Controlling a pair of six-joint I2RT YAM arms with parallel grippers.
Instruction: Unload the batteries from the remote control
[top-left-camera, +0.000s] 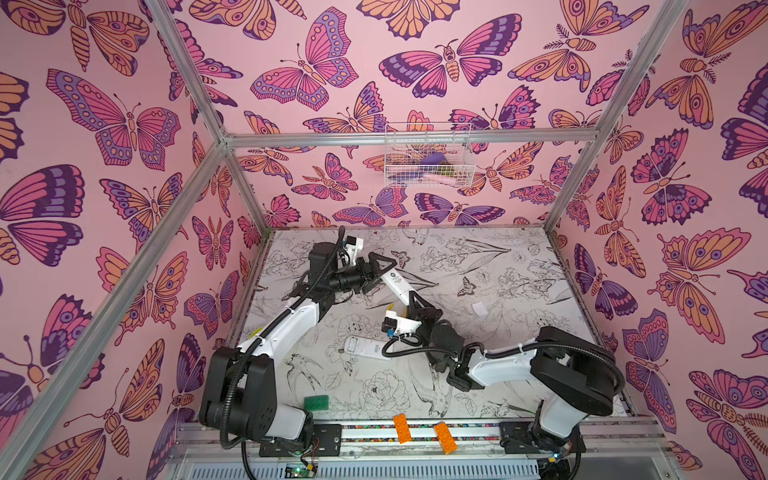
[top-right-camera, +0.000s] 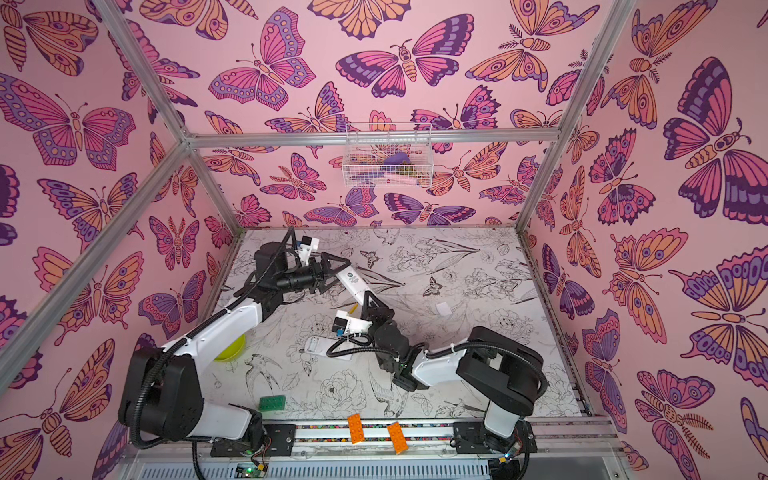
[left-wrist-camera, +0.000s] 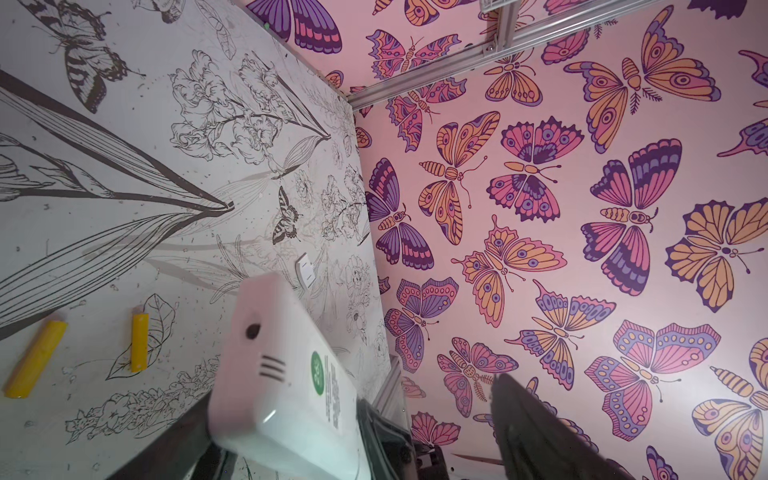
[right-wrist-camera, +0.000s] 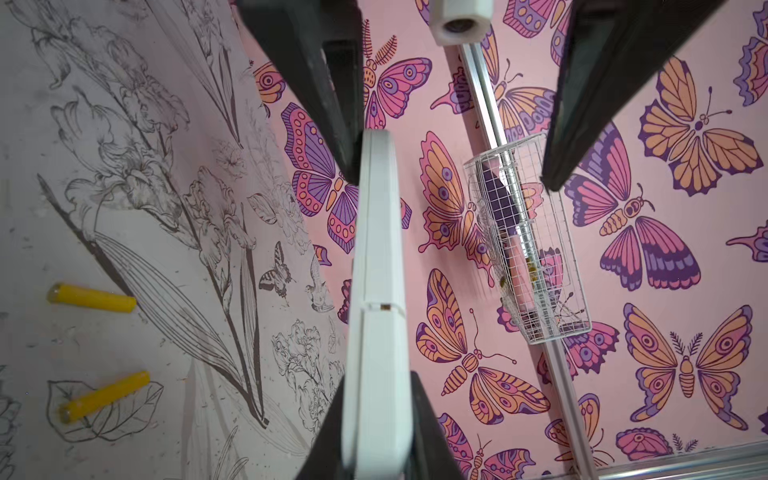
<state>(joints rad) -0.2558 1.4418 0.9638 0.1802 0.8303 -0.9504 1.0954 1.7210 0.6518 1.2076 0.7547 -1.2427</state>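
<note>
My right gripper (top-left-camera: 410, 300) (right-wrist-camera: 378, 436) is shut on one end of the white remote control (top-left-camera: 397, 282) (right-wrist-camera: 376, 257) and holds it edge-on above the table. Round the remote's other end (left-wrist-camera: 286, 374) stands my left gripper (top-left-camera: 384, 272) (left-wrist-camera: 353, 444), open. The remote rests against one of its fingers (right-wrist-camera: 320, 91), with a wide gap to the other. Two yellow batteries (left-wrist-camera: 35, 359) (left-wrist-camera: 139, 343) (right-wrist-camera: 93, 298) (right-wrist-camera: 104, 397) lie loose on the table under the remote. In the top right view only a tip of one yellow battery (top-left-camera: 390, 309) (top-right-camera: 353, 308) shows.
A second white remote (top-left-camera: 365, 347) lies on the table under the right arm. A small white cover (top-left-camera: 479, 308) (left-wrist-camera: 305, 270) lies to the right. A green brick (top-left-camera: 316, 402) and two orange bricks (top-left-camera: 402, 428) sit at the front; a yellow-green bowl (top-right-camera: 230, 349) under the left arm; a wire basket (top-left-camera: 428, 156) on the back wall.
</note>
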